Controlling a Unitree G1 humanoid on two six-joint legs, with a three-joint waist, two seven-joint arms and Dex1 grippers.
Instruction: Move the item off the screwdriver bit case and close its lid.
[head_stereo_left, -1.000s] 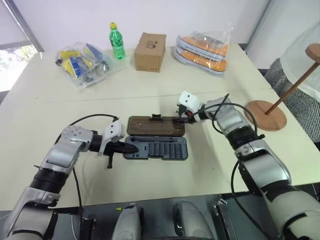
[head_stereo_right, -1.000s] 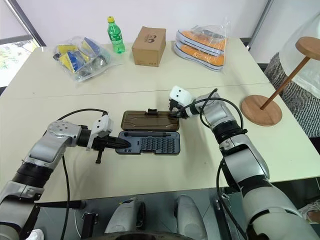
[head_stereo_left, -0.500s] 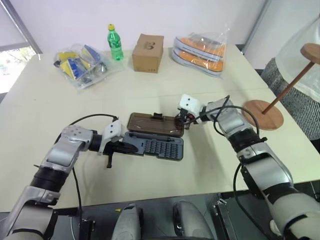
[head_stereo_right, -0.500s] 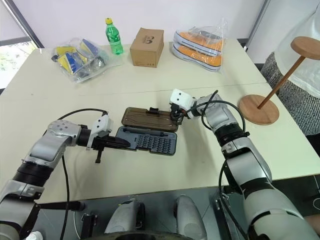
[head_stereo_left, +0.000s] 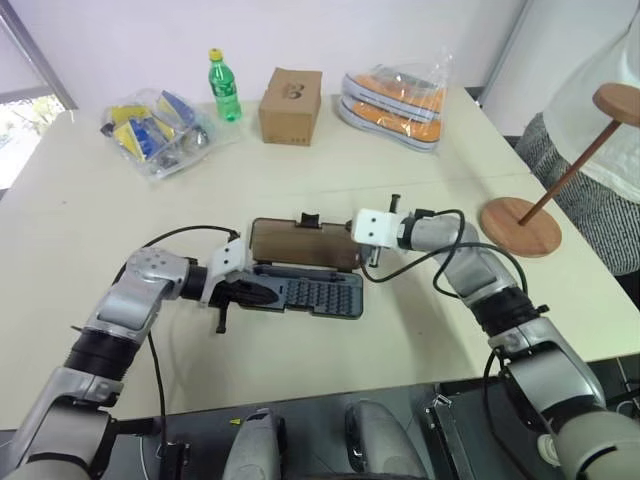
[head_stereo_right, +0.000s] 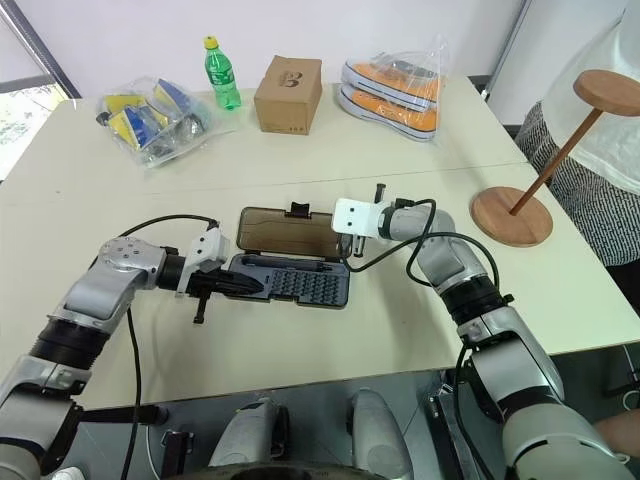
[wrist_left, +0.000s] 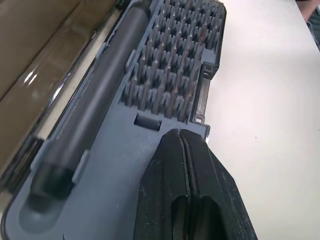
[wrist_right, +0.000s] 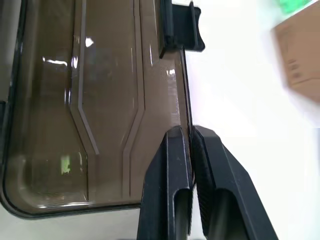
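Note:
The screwdriver bit case (head_stereo_left: 312, 296) lies open mid-table, its dark tray holding rows of bits and a driver handle (wrist_left: 95, 100). The smoky brown lid (head_stereo_left: 300, 243) stands tilted up on its hinge, latch tab (wrist_right: 182, 27) on its free long edge. My right gripper (wrist_right: 186, 131) is shut on the lid's free long edge, near its right corner. At the tray's left end my left gripper (wrist_left: 180, 132) is shut, with its tips resting on the tray. The item, a wooden stand (head_stereo_left: 519, 217), stands on the table far to the right, apart from the case.
Along the table's far side are a green bottle (head_stereo_left: 220, 85), a cardboard box (head_stereo_left: 290, 92), bagged orange shoes (head_stereo_left: 395, 95) and a bag of blue and yellow packets (head_stereo_left: 150, 120). A person (head_stereo_left: 600, 150) stands at the right edge behind the stand.
My right gripper has shut on the lid's free long edge, rolled and moved up. The lid has risen from flat on the table to tilted up. My left gripper stayed put.

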